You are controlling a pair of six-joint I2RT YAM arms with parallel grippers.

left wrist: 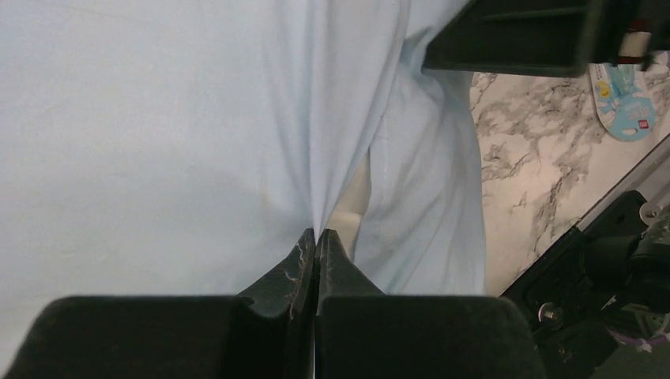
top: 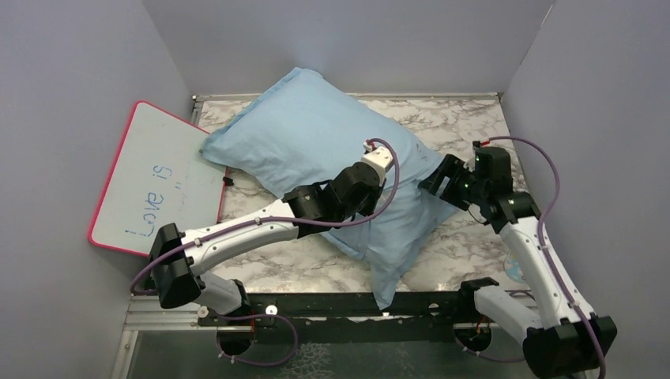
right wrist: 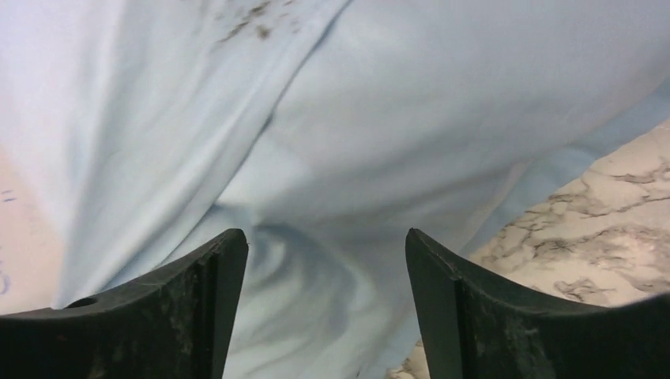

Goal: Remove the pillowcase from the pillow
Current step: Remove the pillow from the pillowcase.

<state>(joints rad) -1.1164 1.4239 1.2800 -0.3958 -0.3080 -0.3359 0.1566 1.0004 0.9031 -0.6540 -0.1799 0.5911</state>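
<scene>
Pillow [left wrist: 352, 197] nearly all hidden inside the pillowcase [top: 308, 138]; only an off-white sliver shows btwn folds in left wrist view; left fingertips hidden from above; left arm reaches fwd over the cloth's middle, right arm bends in at its right edge; left gripper [left wrist: 317, 235] clenched on a pinched fold of pillowcase; right gripper [right wrist: 321, 237] spread wide, nothing held, cloth just beyond it; pillowcase lies diagonally on tabletop [top: 474, 237].

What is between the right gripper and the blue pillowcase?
Nothing visible. The right gripper is open right at the pillowcase, facing only bare cloth. The left gripper is shut on a fold of it.
</scene>
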